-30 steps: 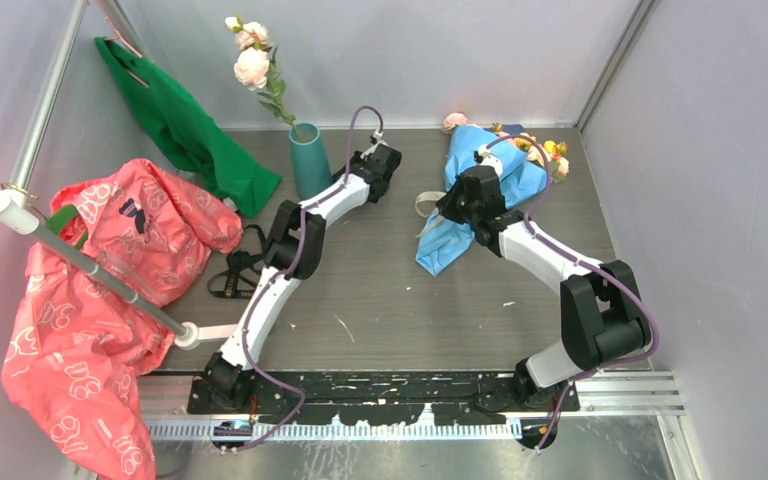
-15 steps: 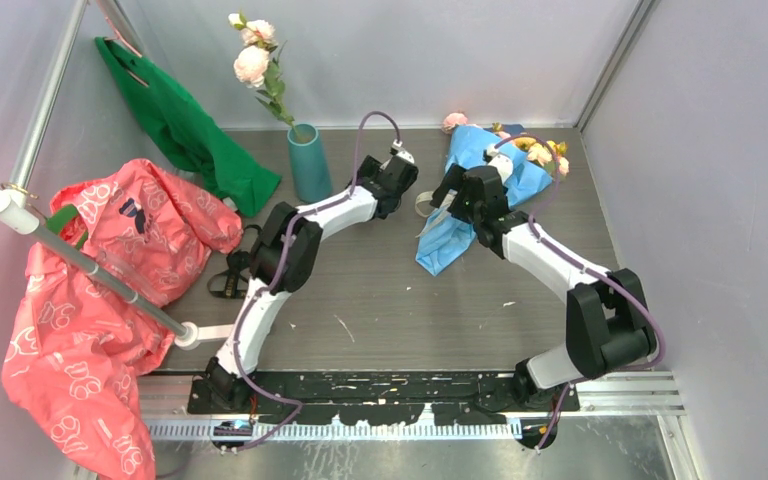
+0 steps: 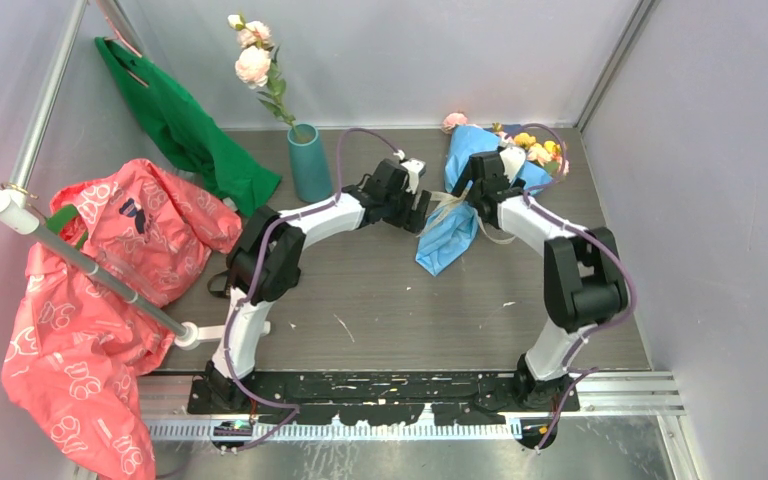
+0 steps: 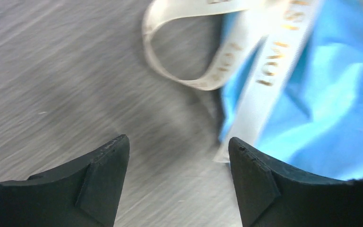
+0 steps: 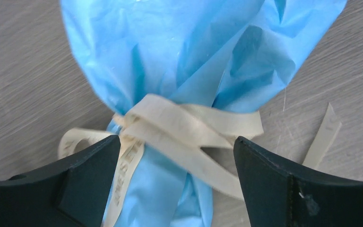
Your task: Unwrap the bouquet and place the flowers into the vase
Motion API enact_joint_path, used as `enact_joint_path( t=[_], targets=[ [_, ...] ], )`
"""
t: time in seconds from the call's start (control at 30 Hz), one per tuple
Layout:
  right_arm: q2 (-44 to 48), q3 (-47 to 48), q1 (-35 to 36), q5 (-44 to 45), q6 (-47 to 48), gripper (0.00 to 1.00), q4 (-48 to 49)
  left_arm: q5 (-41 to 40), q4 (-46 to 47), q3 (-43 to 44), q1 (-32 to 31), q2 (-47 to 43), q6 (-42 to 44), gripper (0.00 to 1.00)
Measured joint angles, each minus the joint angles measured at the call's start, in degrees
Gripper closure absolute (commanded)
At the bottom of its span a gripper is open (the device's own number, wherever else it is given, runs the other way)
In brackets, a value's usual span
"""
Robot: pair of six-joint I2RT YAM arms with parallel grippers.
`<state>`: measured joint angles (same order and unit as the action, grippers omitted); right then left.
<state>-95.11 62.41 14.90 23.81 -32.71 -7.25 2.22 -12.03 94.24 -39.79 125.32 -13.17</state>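
Observation:
The bouquet (image 3: 452, 238) lies on the table, a blue paper cone with yellow and pink flower heads (image 3: 540, 150) at its far end. Its cream ribbon (image 5: 189, 127) is knotted round the paper (image 5: 184, 52). My right gripper (image 5: 177, 146) hangs open right over that knot, one jaw on each side of it. My left gripper (image 4: 178, 146) is open too, above bare table just left of a ribbon loop (image 4: 189, 80) and the paper (image 4: 321, 118). In the top view the two grippers, left (image 3: 423, 215) and right (image 3: 463, 200), face each other. The teal vase (image 3: 309, 160) holds one pink flower stem (image 3: 253, 65).
A green cloth bag (image 3: 185, 125) leans in the back left corner. A red-pink plastic bag (image 3: 100, 280) hangs over a metal pole (image 3: 90, 265) on the left, with a black strap (image 3: 235, 275) beside it. Walls close in the back and right.
Both grippers went from shut to open. The left arm swung right, from beside the vase to the ribbon. The right gripper moved right and down to the knot.

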Motion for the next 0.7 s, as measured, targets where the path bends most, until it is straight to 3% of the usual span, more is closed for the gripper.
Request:
enact_joint_path(
  t=[0.1, 0.13, 0.17, 0.23, 0.27, 0.33, 0.4, 0.47, 0.7],
  targets=[
    [-6.7, 3.6, -1.9, -0.8, 0.2, 0.08, -0.2, 7.3, 2.2, 0.0, -0.2, 0.0, -2.1, 0.24],
    [-8.3, 4.5, -2.3, -1.2, 0.3, 0.13, -0.1, 9.3, 3.2, 0.0, -0.2, 0.0, -3.1, 0.25],
    [-10.3, 5.8, -2.8, -1.7, 0.3, 0.21, -0.2, 12.5, 5.0, -0.1, -0.3, 0.0, -4.6, 0.26],
    [-13.5, 7.9, -3.6, -2.8, 0.7, 0.52, -0.2, 15.4, 6.8, -0.1, -0.7, 0.0, -5.9, 0.27],
    [-14.8, 8.9, -3.9, -3.4, 1.0, 0.63, -0.2, 16.5, 7.5, -0.1, -1.0, 0.1, -6.4, 0.27],
    [-16.6, 10.2, -4.2, -4.6, 1.3, 0.82, -0.2, 17.6, 7.9, -0.1, -1.8, 0.1, -6.6, 0.28],
    [-17.0, 10.4, -4.6, -6.1, 0.9, 0.93, 0.1, 17.8, 7.6, -0.2, -3.1, 0.1, -6.3, 0.28],
    [-17.0, 10.3, -4.8, -7.9, -0.1, 0.99, 0.7, 17.2, 8.4, -1.7, -5.2, 0.0, -6.0, 0.30],
    [-15.9, 6.4, -2.6, -12.6, -1.9, 0.99, 5.2, 14.2, 14.4, -15.1, -12.2, -4.9, -7.5, 0.30]
  ],
)
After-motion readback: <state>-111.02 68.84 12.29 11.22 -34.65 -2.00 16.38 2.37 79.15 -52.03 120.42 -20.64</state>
